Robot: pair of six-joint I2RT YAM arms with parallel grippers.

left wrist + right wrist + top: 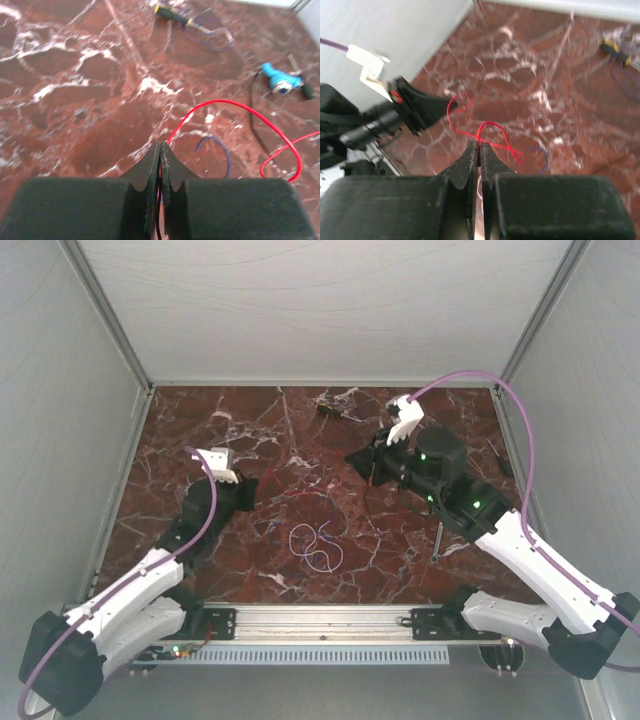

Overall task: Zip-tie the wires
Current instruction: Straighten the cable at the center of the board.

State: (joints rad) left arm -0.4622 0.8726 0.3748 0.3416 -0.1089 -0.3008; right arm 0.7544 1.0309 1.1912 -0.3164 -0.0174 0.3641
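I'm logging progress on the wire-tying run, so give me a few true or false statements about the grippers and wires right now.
1. The left gripper is shut on the red wire. True.
2. The right gripper is open and holds nothing. False: it is shut on the red wire too.
3. The white wire loops lie on the table, in neither gripper. True.
4. The yellow-handled screwdriver is in the left gripper. False: it lies on the table near the far edge.
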